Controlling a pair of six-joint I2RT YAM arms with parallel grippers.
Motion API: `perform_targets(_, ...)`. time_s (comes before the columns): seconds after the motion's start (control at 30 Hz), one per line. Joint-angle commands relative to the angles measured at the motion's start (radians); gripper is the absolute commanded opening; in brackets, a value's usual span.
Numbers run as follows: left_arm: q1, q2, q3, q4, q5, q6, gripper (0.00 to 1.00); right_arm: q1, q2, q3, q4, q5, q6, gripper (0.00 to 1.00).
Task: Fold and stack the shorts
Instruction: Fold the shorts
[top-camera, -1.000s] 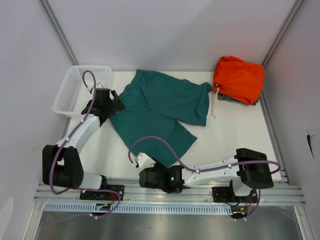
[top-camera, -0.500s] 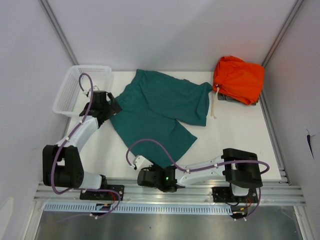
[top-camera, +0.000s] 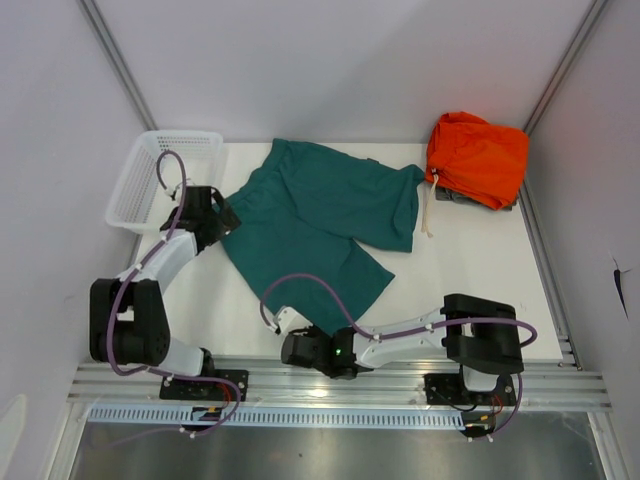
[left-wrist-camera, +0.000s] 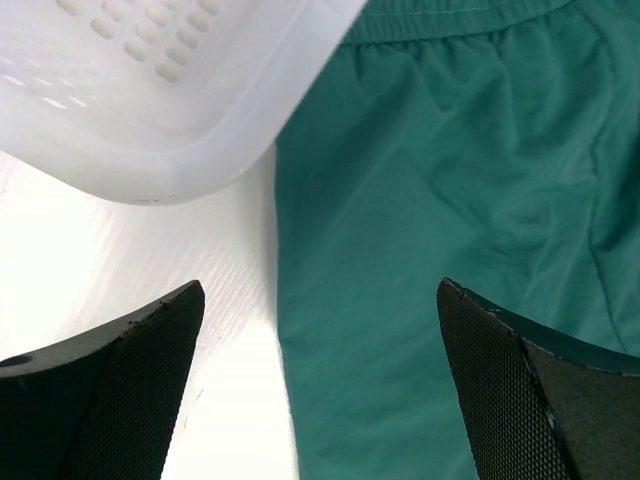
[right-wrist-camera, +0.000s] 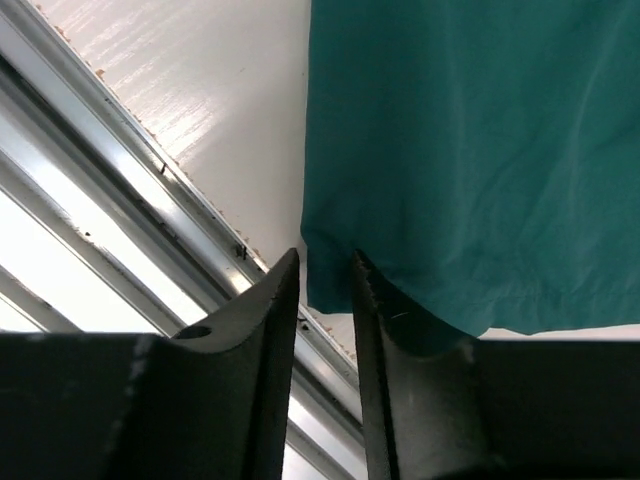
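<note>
The teal-green shorts (top-camera: 320, 220) lie spread flat mid-table, waistband toward the back left, with the orange garment's cream drawstring (top-camera: 429, 206) trailing at their right edge. My left gripper (top-camera: 222, 212) is open wide at the shorts' left side near the waistband. In the left wrist view (left-wrist-camera: 320, 285) it straddles the fabric edge (left-wrist-camera: 430, 250). My right gripper (top-camera: 298, 330) is low at the near hem of the lower leg. In the right wrist view (right-wrist-camera: 325, 262) its jaws are nearly closed with the hem corner (right-wrist-camera: 330, 285) between the tips.
A white plastic basket (top-camera: 127, 180) stands at the back left, close to the left gripper; its corner shows in the left wrist view (left-wrist-camera: 180, 90). A folded orange garment (top-camera: 478, 158) lies at the back right. The metal rail (top-camera: 420, 392) runs along the near edge, next to the right gripper (right-wrist-camera: 120, 200).
My right gripper has dropped lower at the near hem of the shorts. My left gripper has drawn back slightly left. The shorts have not visibly moved.
</note>
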Motion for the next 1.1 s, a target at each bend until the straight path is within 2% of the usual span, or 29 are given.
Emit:
perform_targets(0.0,0.025,0.023,0.041,0.024,0.003,-0.035,0.99,-0.002,0.001,-0.005,0.039,-0.003,0.0,0.24)
perform_targets(0.03,0.028,0.029,0.041,0.024,0.003,-0.036,0.99,-0.002,0.002,-0.005,0.037,-0.001,0.0,0.2)
perform_targets(0.07,0.029,0.043,0.05,0.029,0.002,-0.038,0.99,0.0,0.002,-0.005,0.039,-0.001,0.0,0.11)
perform_targets(0.13,0.029,0.066,0.059,0.027,-0.001,-0.041,0.99,0.001,-0.004,-0.007,0.033,0.002,0.003,0.01)
perform_targets(0.37,0.029,0.164,0.075,0.062,0.022,-0.058,0.99,0.044,-0.1,-0.083,-0.012,0.016,0.028,0.0)
perform_targets(0.73,0.029,0.192,0.004,0.133,0.005,-0.092,0.96,0.135,-0.338,-0.203,-0.115,0.016,0.131,0.0)
perform_targets(1.07,0.029,0.164,-0.089,0.188,-0.009,-0.151,0.96,0.191,-0.427,-0.242,-0.222,0.034,0.229,0.0)
